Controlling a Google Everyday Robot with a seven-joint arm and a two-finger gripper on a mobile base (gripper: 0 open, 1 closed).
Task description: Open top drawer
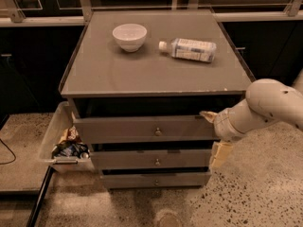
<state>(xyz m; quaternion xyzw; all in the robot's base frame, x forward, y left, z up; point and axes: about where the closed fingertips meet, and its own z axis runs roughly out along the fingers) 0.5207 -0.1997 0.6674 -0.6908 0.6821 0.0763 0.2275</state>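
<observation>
The top drawer (123,129) is the widest grey front under the cabinet top, with a small round metal knob (157,132) at its centre. A dark gap shows above its front panel. My gripper (213,135) is at the right end of this drawer front, to the right of the knob. Its two cream fingers are spread apart: one fingertip (206,115) lies by the panel's upper right corner, the other (220,155) hangs lower, beside the middle drawer. It holds nothing.
Two narrower drawers (156,161) sit below. A white bowl (129,36) and a lying plastic bottle (189,48) rest on the cabinet top (118,74). A clear bin of packets (64,143) stands at the cabinet's left. Speckled floor lies in front and to the right.
</observation>
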